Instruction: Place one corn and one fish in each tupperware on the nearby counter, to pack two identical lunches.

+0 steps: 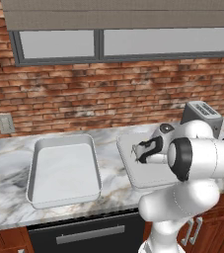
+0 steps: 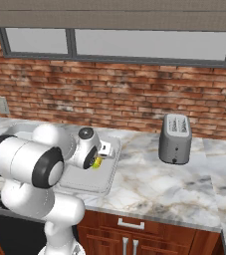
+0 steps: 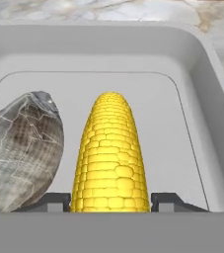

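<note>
On the marbled desk (image 1: 108,195) under the brick wall there are two pale-grey trays side by side: the left tray (image 1: 63,170) looks bare inside, and the right tray (image 2: 90,175) has the arm bent down over it. The tool (image 3: 111,200) sits low inside that right tray with the yellow corn (image 3: 111,155) standing between its two dark fingertips (image 3: 52,201), one on each side, though I honestly can't tell whether they're pinching the cob or just let it go. A grey scaly fish (image 3: 22,150) lies just beside the corn in the same tray. A grey toaster (image 2: 175,138) stands further right on the desk, well apart from the trays.
</note>
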